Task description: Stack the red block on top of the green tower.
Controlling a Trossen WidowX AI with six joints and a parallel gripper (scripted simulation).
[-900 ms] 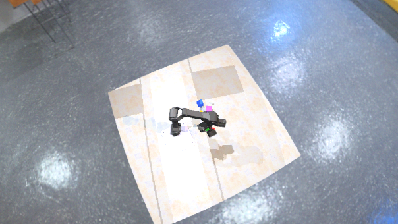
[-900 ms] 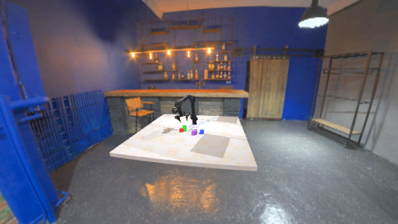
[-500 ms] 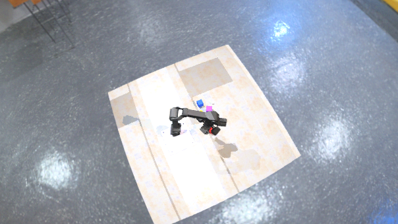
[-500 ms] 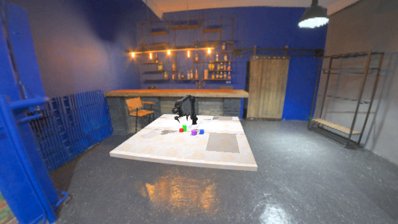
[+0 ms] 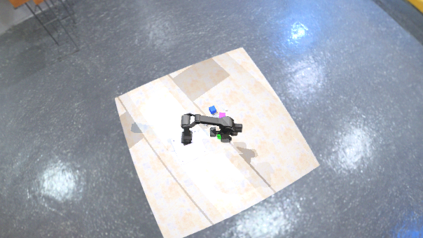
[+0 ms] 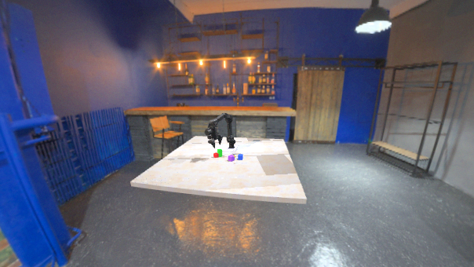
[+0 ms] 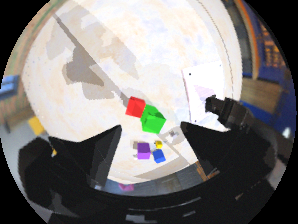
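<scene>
The red block (image 6: 216,155) (image 7: 135,107) sits on the table (image 6: 196,181), right beside the green tower; I cannot tell if they touch. The arm hides it in the top view. The green tower (image 5: 219,136) (image 6: 220,152) (image 7: 153,121) stands upright and taller than the red block, with nothing on top. My gripper (image 5: 219,135) (image 6: 216,144) (image 7: 151,126) is wide open and empty, above the blocks. In the wrist view the tower shows between the fingertips, and the red block is farther out, to the upper left.
A purple block (image 5: 222,115) (image 6: 231,158) (image 7: 143,151) and a blue block (image 5: 213,110) (image 6: 240,157) (image 7: 159,156) lie near each other, apart from the tower. A small yellow block (image 7: 158,144) is beside them. A white plate (image 7: 200,75) lies at the arm's base.
</scene>
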